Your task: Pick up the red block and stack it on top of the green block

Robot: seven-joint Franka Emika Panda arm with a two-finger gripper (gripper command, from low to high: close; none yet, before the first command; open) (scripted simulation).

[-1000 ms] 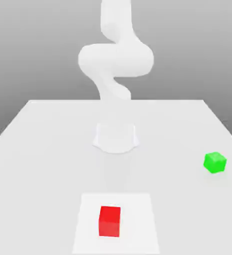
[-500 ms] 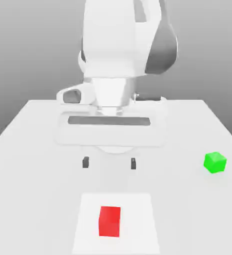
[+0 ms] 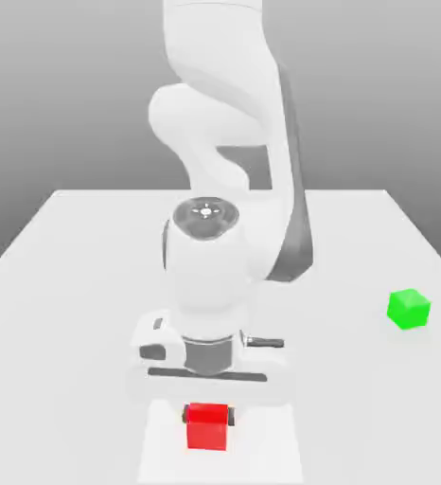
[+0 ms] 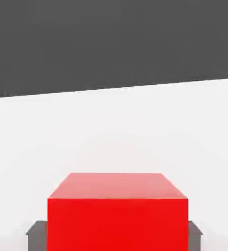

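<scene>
**Ana:** End effector (image 3: 206, 414) first: its two dark fingertips sit against opposite side faces of the small red cube-shaped block (image 3: 207, 425), one on each flank, low in the centre of the exterior frame. I read that as clamped shut on the block, nothing else in its hold.

**Ben:** And the hand view agrees? I see the red block (image 4: 118, 211) filling the lower middle, with a dark pad (image 4: 36, 235) peeking out at each lower corner.

**Ana:** Yes, pressed to both sides. The block seems to rest on the paler square patch (image 3: 272, 445) of the white flat surface (image 3: 73, 284); I can't see any gap beneath it.

**Ben:** So where does it need to go?

**Ana:** The small green cube-shaped block (image 3: 409, 309) lies at the right edge of the exterior frame, higher up in the picture than the red one and well apart from it. From the end effector, that is a diagonal run toward the frame's right and upward.

**Ben:** One arm, so no choice there. Long axis?

**Ana:** Both are cubes, none to speak of. The green one looks turned slightly, so I'd judge the wrist may need a small twist before setting down.
</scene>
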